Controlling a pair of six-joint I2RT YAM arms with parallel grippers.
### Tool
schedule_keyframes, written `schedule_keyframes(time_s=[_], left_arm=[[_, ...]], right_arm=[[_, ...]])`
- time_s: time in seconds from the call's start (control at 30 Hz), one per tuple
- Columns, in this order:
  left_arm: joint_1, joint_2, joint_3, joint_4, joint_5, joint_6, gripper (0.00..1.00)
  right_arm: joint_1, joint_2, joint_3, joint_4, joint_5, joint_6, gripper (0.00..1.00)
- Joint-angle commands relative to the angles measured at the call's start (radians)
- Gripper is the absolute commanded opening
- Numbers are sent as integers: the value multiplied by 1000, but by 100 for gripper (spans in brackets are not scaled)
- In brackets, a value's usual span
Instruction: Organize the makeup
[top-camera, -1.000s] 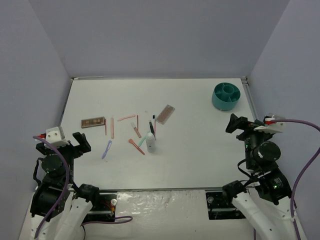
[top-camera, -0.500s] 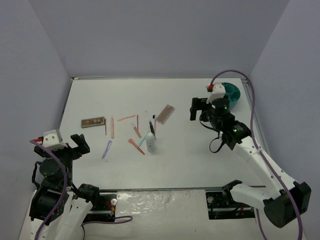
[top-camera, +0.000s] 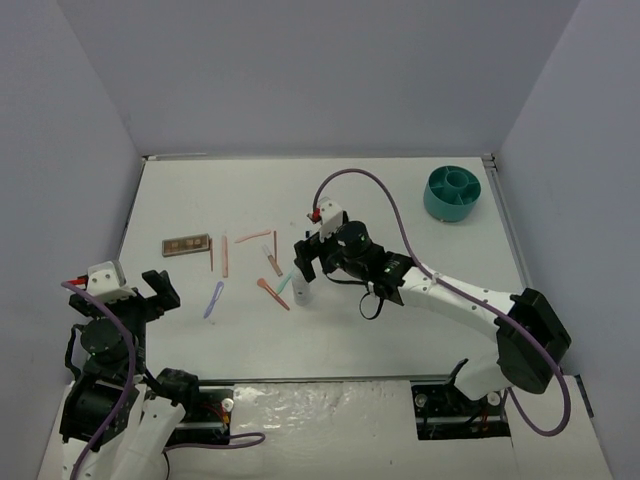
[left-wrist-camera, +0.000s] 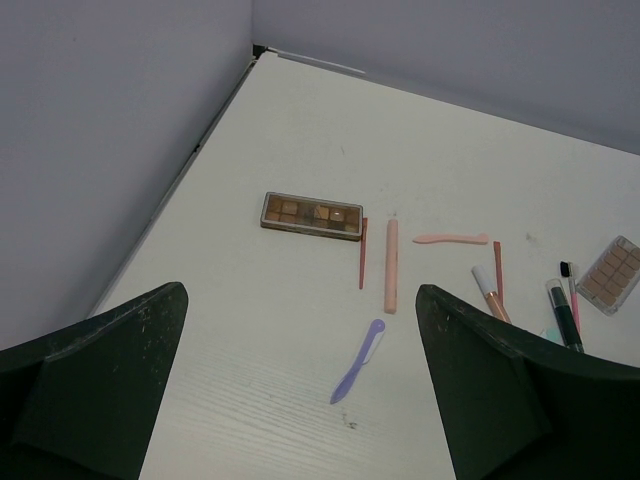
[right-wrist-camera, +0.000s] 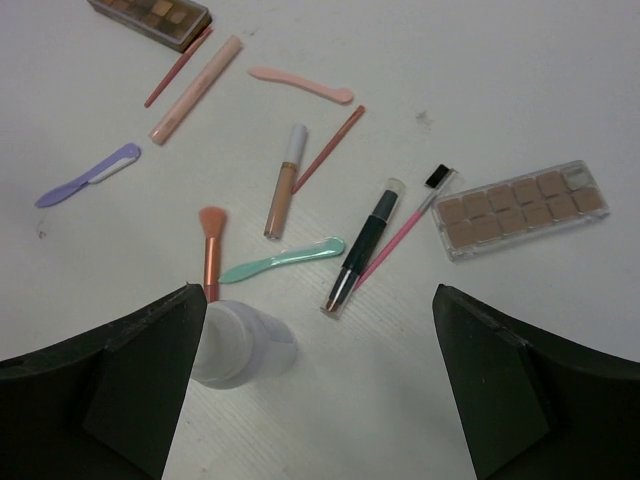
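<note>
Near the middle of the table (top-camera: 200, 190) the makeup is lying scattered, and nothing appears to be sorted yet, so the task is looking barely begun. One brown palette (top-camera: 186, 244) is sitting at the left end of the spread, with a pale pink stick (top-camera: 224, 255) just beside it and a lilac applicator (top-camera: 213, 298) nearer the arms. The second palette (right-wrist-camera: 520, 210) is lying at the right end, with a mint applicator (right-wrist-camera: 282, 260), a small brush (right-wrist-camera: 210, 255) and several thin sticks between the two. The teal tub (top-camera: 453, 193) is standing well apart in the far right corner, and no makeup is showing in its compartments. The right gripper (top-camera: 303, 258) is hovering over the cluster with its jaws spread wide and empty, the white bottle (right-wrist-camera: 240, 345) standing just beside one of its fingers. The left gripper (top-camera: 152, 290) is waiting near its base, jaws wide apart too, holding nothing. Every piece is waiting to be gathered, so practically all the work is remaining
</note>
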Motion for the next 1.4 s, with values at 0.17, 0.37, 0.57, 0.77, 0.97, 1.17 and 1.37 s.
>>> schedule_keyframes(time_s=[0.17,0.37,0.57,0.77,0.97,1.17,1.37], left_arm=[[7,7,15,37,-13,-15,97],[7,9,12,38,-12,-15,97],[7,12,12,38,-13,-15,97],[7,12,12,37,-12,-15,97],[7,13,14,37,-12,-15,97],[5,15,12,40,-6,-14,97],[5,16,12,43,-6,-15,97]], right_arm=[[61,40,-29,175,-92,-28,92],[63,65,-59,194,-108,-20,89],[63,99,-76,208,-114,-20,82],[63,119,-85,231,-137,-27,72],[63,113,-84,229,-147,-40,37],[63,48,-38,152,-136,-66,0],[39,-83,78,3,41,-121,0]])
